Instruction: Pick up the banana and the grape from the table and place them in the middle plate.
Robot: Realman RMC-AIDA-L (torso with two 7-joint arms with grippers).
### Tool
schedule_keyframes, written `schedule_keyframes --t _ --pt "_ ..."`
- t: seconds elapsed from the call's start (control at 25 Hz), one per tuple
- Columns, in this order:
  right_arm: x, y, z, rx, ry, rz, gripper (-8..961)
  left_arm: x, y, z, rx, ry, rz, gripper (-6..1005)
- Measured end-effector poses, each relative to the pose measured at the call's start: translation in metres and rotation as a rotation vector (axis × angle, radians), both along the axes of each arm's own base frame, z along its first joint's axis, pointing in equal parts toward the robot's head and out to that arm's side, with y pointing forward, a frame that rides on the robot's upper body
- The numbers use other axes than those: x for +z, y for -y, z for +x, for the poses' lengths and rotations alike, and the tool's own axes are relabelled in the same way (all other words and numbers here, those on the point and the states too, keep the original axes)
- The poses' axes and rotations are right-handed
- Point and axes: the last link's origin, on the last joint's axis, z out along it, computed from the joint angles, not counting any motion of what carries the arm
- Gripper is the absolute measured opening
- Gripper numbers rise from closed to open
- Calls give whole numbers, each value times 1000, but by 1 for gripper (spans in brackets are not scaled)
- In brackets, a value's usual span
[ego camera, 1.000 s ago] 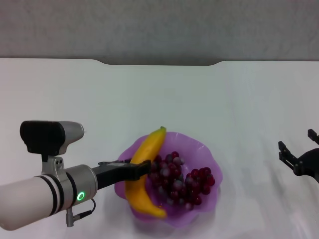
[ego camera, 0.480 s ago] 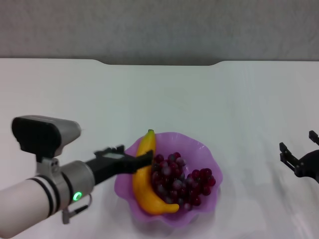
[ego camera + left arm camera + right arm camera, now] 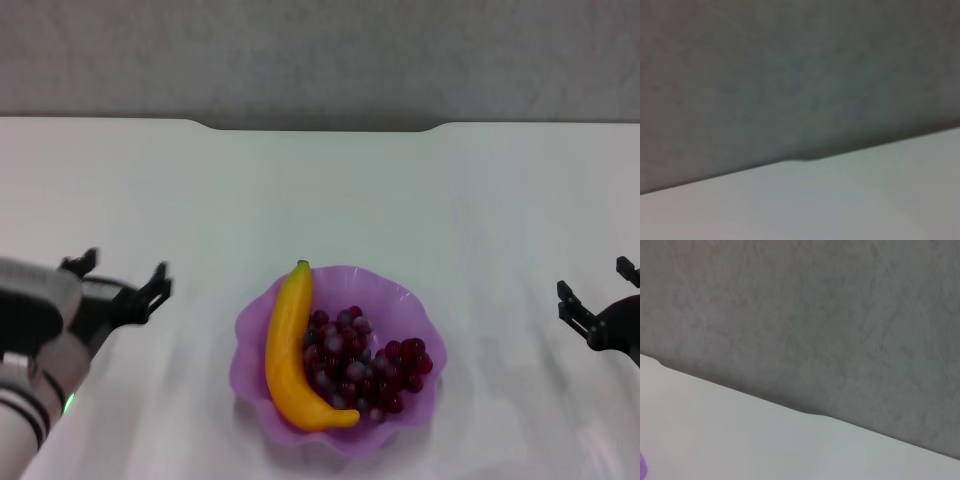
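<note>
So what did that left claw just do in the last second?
The left claw let go of the banana and pulled back left, off the middle plate; it is open now. The banana settled deeper beside the grape. The right claw stayed parked.

Grey wall [image 3: 320, 55] behind far side of scene, plain, faintly mottled, spanning full width in head view. Same grey wall [image 3: 790, 75] fills most of left wrist view, also most of right wrist view [image 3: 840, 315].
</note>
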Motion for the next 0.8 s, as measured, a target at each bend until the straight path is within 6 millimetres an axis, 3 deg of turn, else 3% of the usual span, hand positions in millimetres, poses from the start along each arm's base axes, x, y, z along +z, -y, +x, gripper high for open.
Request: schedule_keyframes --t 0.2,0.6,0.8 --pt "0 -2 -3 10 -10 5 833 -7 9 -21 -18 -140 129 891" --pt "-1 -2 -6 14 -24 4 833 -6 9 -55 -38 92 185 893" --pt "-2 -1 -5 11 -24 5 833 -1 14 -60 -153 47 191 893"
